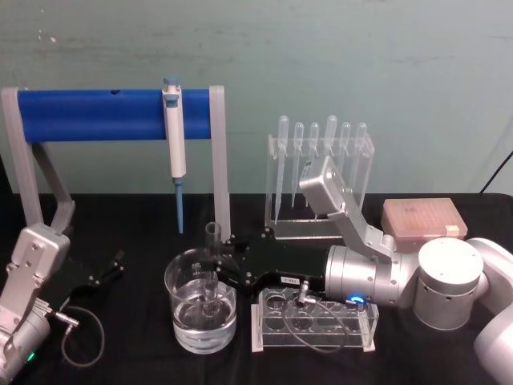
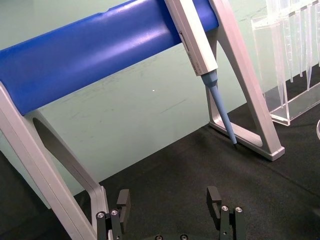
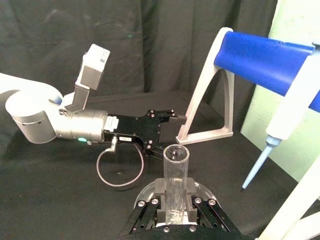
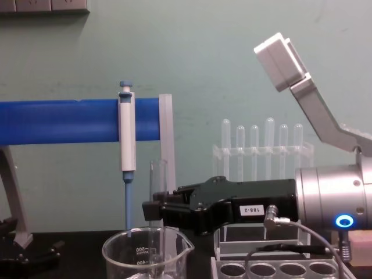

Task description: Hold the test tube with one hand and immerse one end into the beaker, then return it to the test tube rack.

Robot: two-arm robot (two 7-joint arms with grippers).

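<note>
The test tube stands upright with its lower end down inside the beaker, which holds water. My right gripper is shut on the tube's middle, reaching in from the right above the beaker's rim. From the chest, the test tube rises above the beaker with the right gripper clamped on it. The right wrist view looks down the open-rimmed test tube between the fingers of the right gripper. My left gripper rests open on the table at the left; the left gripper holds nothing.
A blue-and-white pipettor hangs on the blue-barred stand just behind the beaker. A clear rack of pipettes stands at the back. A clear tube rack lies under my right wrist. A pink tip box sits far right.
</note>
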